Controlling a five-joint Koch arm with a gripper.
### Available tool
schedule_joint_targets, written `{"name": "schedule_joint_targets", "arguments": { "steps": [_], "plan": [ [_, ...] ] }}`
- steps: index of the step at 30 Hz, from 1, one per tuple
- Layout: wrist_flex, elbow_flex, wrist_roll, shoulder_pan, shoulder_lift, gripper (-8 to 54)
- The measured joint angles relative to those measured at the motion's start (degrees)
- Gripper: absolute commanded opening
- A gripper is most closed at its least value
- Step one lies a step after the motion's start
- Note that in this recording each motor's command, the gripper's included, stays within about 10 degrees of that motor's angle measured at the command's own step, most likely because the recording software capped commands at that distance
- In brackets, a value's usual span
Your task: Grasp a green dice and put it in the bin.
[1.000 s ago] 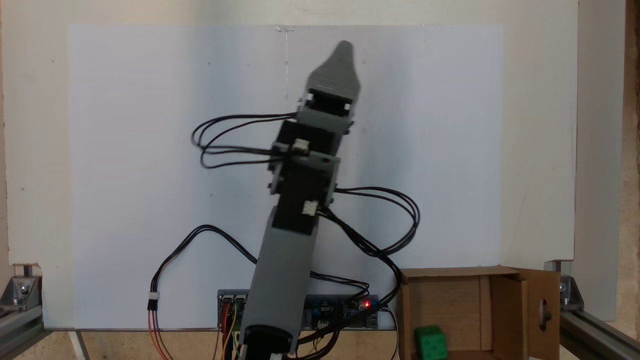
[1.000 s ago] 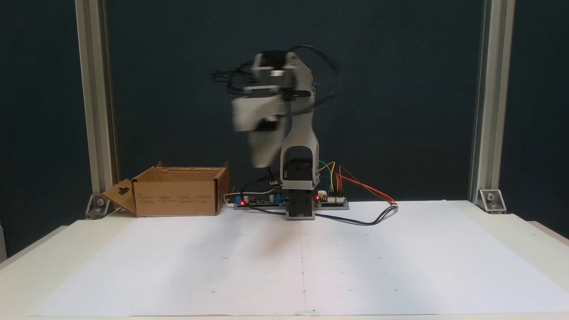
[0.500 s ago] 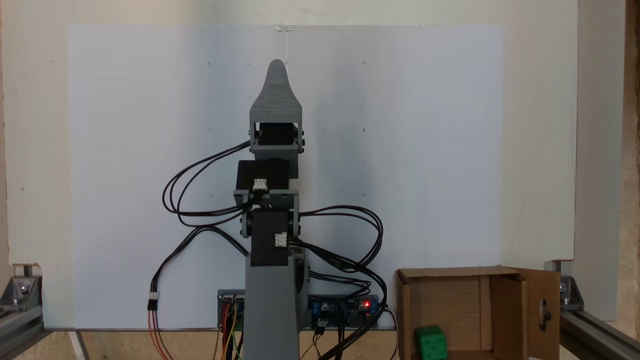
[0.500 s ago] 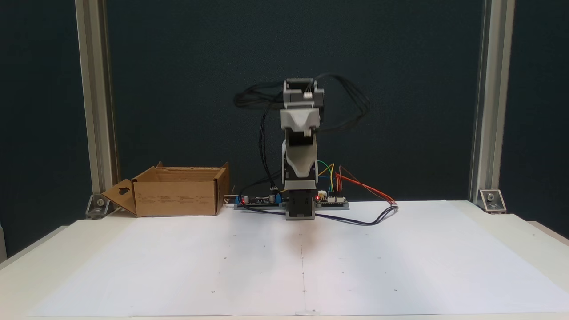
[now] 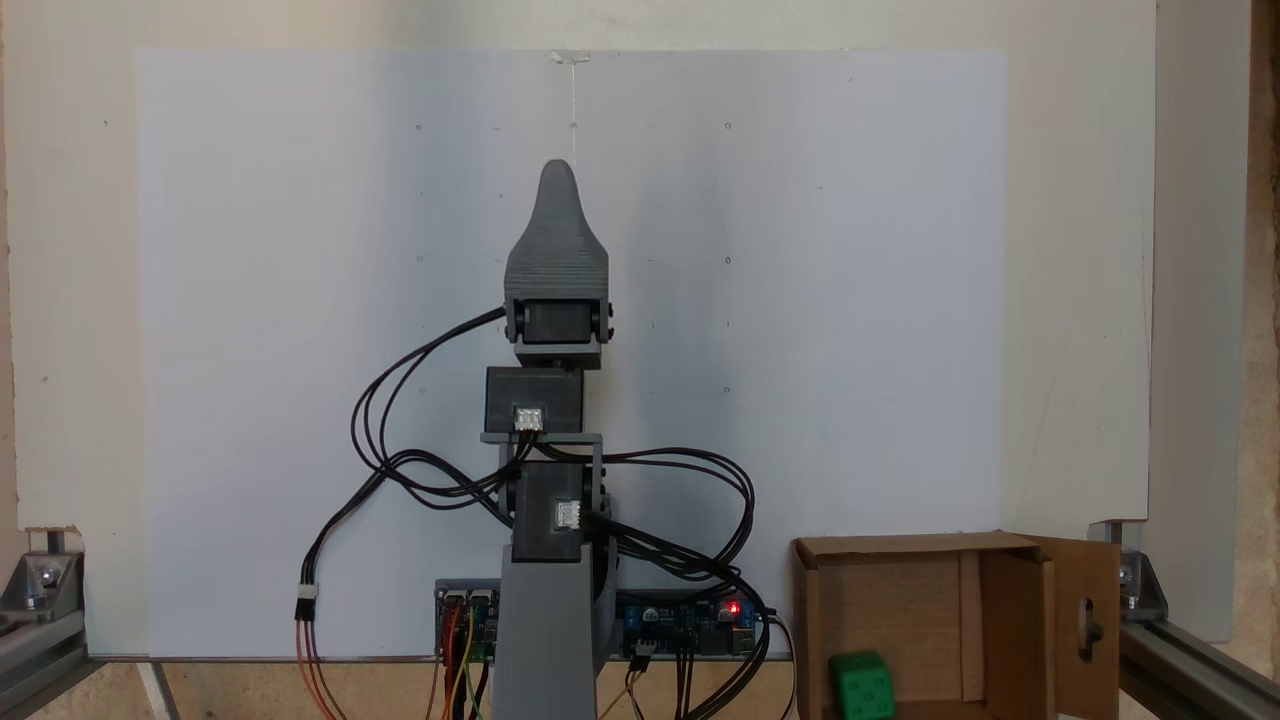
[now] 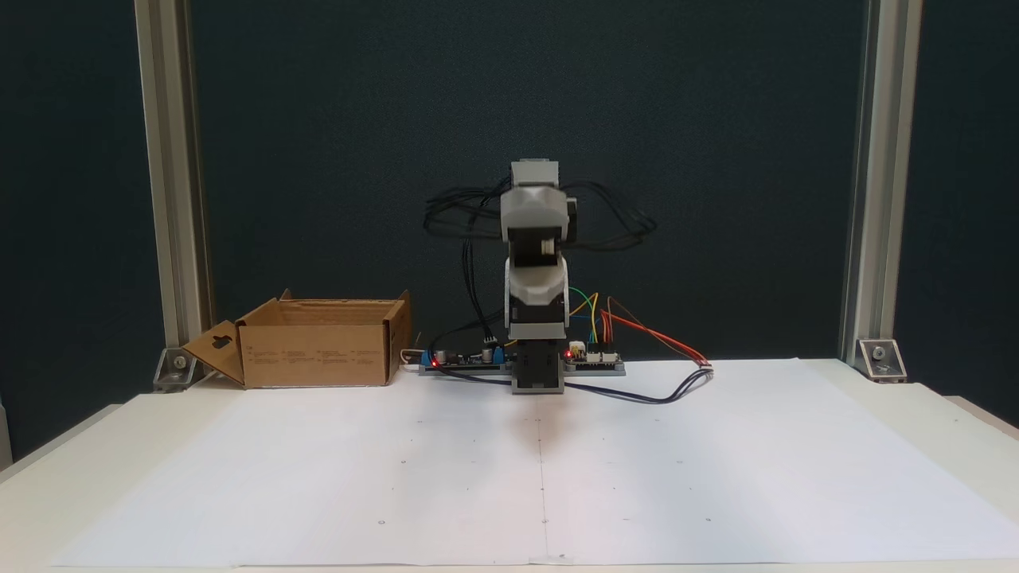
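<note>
Inside the bin (image 5: pixel 900 545), at its bottom, sits the dice (image 5: pixel 862 686). Part open, the gripper (image 5: pixel 557 180) shows one tip

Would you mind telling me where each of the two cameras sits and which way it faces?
A fixed view: mounted above, looking down on the white sheet; the arm rises from the bottom edge, gripper pointing up-frame; the green dice lies in the bin at lower right.
Another fixed view: low at the table's front, facing the folded arm, gripper, and dark backdrop; the bin stands left.
Shared: arm, bin, sheet, controller boards.
</note>
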Motion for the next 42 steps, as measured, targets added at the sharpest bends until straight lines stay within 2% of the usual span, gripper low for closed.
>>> {"name": "schedule_joint_targets", "arguments": {
  "steps": [19,30,42],
  "plan": [
    [-34.72,20.39,0.00,1.49,0.00,44.3],
    [-47.11,32.61,0.00,1.41,0.00,44.5],
    [-53.70,35.68,0.00,1.41,0.00,44.8]
  ]
}}
